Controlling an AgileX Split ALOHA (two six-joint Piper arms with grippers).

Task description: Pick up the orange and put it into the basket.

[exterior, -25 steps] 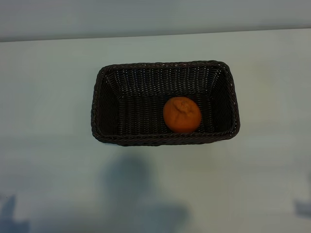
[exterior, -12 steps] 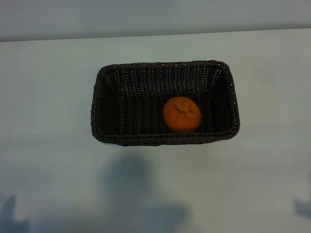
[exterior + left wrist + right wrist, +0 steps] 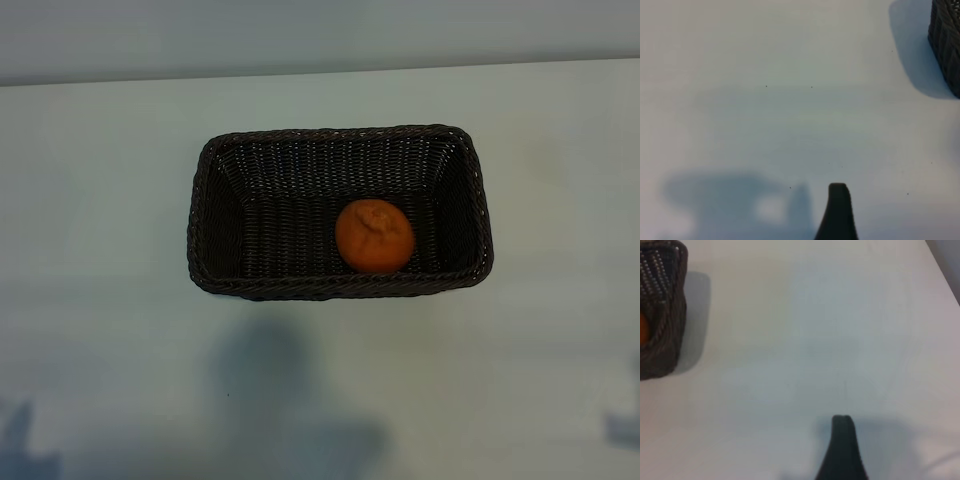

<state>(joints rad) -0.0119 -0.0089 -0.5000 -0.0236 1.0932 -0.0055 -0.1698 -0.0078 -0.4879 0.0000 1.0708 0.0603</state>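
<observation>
The orange (image 3: 374,236) sits inside the dark-brown woven wicker basket (image 3: 204,195), on its floor toward the right half and close to the long wall nearest the camera. Its creased top faces up. The basket stands on the pale desk (image 3: 100,200), near the middle of the exterior view.

The left tool (image 3: 837,212) hangs over bare desk, well apart from the basket; only a single dark fingertip (image 3: 838,200) of it shows in its wrist view, with a corner of the basket's woven wall (image 3: 945,45) far off at the edge. Its jaws stand wide apart and hold nothing.

The right tool (image 3: 841,450) likewise hovers over bare desk on the other side, one dark fingertip (image 3: 842,432) in view. Its jaws are also spread wide and empty. In its wrist view the basket's end wall (image 3: 665,335) appears at the edge, with a sliver of the orange (image 3: 643,330) visible past the rim. Neither tool touches the basket or the fruit.
</observation>
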